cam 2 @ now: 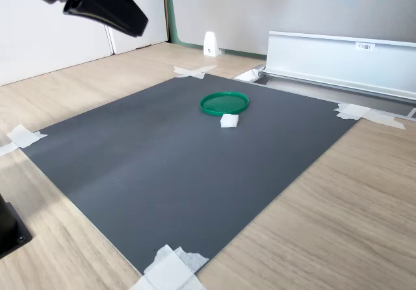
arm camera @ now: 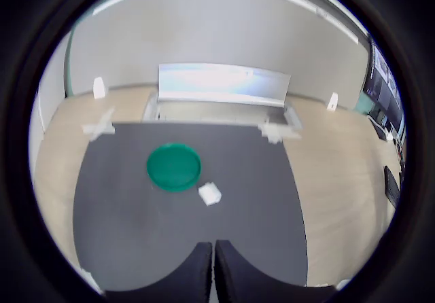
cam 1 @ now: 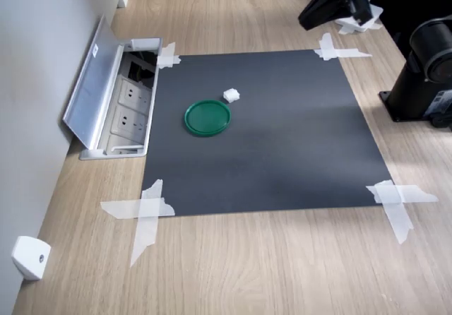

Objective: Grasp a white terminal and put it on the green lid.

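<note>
The white terminal (cam 1: 232,94) sat on the dark mat (cam 1: 282,152), just beside the green lid (cam 1: 207,117) and not on it. The tool (arm camera: 214,276) hung well above the mat, holding nothing, its fingers pressed together with barely a slit between them in the wrist view.
</note>
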You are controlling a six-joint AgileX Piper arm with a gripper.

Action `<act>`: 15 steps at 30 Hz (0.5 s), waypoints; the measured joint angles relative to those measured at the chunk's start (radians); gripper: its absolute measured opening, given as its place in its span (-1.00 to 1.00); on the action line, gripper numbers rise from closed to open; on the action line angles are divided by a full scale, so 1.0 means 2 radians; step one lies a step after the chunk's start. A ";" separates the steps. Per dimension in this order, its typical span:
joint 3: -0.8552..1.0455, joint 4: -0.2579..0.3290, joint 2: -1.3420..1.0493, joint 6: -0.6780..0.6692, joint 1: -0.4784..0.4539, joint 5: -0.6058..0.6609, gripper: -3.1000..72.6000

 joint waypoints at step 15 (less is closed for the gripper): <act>-0.167 0.008 0.241 -0.076 0.000 0.120 -0.81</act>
